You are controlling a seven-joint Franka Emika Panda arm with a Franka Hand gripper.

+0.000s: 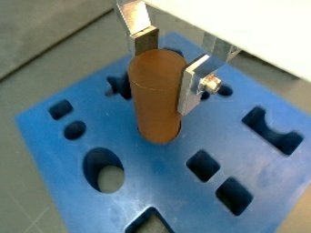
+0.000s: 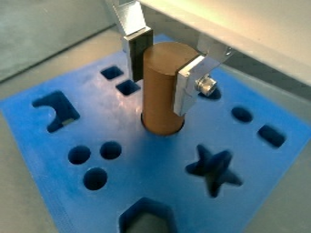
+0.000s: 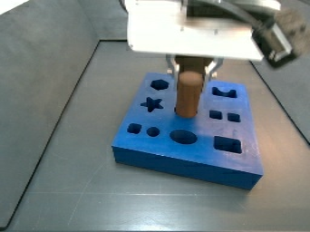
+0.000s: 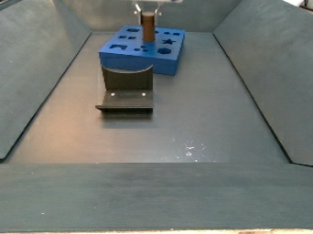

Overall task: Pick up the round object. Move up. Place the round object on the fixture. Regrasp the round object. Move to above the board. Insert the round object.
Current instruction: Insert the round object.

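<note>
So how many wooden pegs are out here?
1. The peg stands upright at the middle of the board, clamped in the gripper above the board. No others show, though the arm hides part of the board.

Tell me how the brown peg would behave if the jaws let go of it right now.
The round object stands upright with its lower end in a hole of the board, so it would probably stay put or slide deeper rather than topple. It looks like stiff wood, unlikely to bend. The gripper holds its upper part; on the bare floor this cylinder would likely roll.
</note>
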